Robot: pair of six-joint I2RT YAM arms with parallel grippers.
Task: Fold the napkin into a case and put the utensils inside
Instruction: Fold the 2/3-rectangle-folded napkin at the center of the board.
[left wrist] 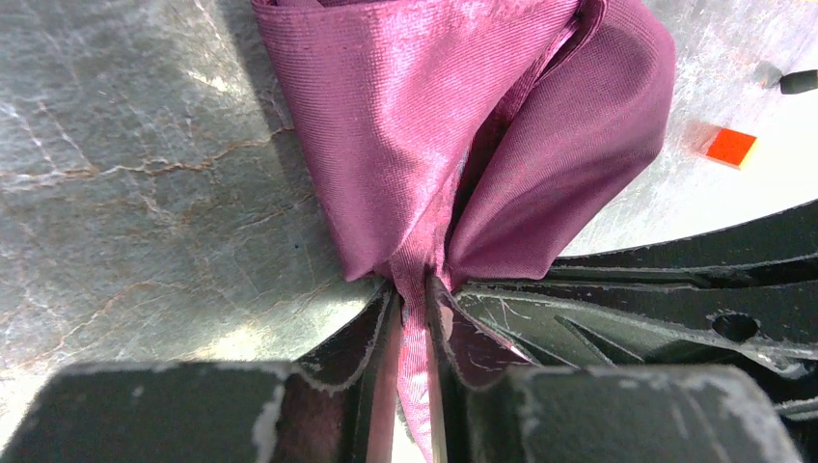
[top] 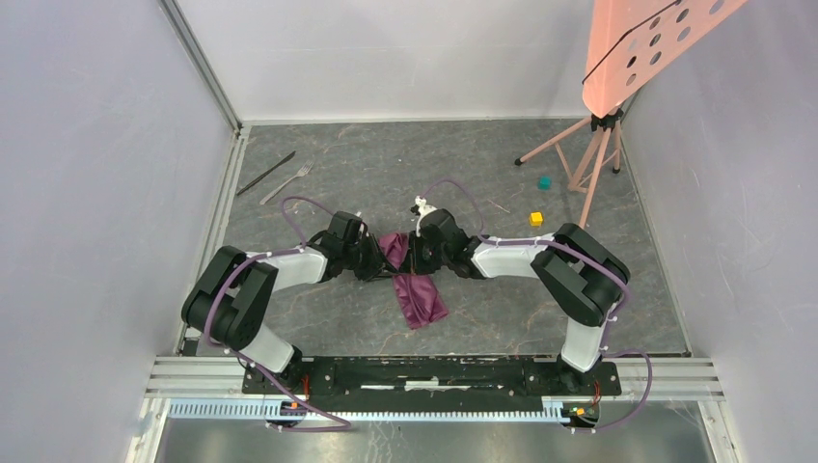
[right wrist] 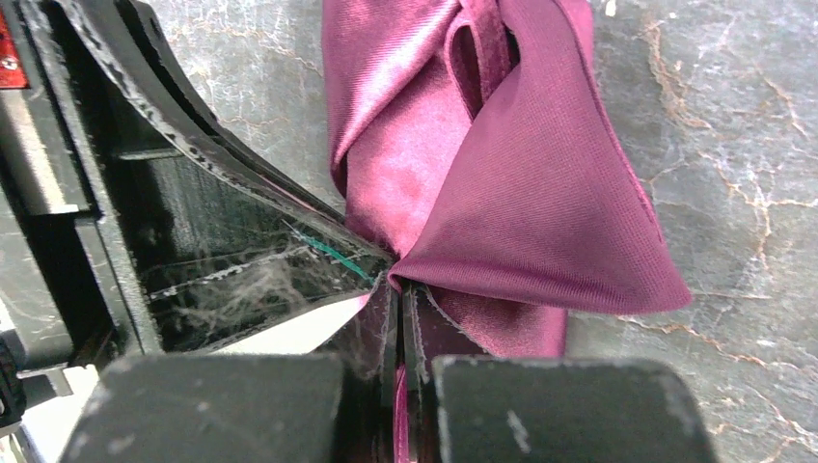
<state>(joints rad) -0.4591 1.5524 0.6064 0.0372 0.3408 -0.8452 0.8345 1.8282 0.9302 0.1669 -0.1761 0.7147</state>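
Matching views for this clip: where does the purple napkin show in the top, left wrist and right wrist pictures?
Top external: the napkin is mid-table, bunched between the left gripper and the right gripper, its tail lying toward the arm bases.
Left wrist: upper centre, pinched in the left gripper.
Right wrist: upper centre to right, pinched in the right gripper.
Shared landmark: the grey marbled tabletop beneath it.

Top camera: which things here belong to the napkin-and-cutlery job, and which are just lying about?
Job: napkin, pinched by the left gripper and the right gripper; fork and knife, at the far left.
Lying about: yellow cube, teal cube, tripod with a pink perforated board, all on the right.
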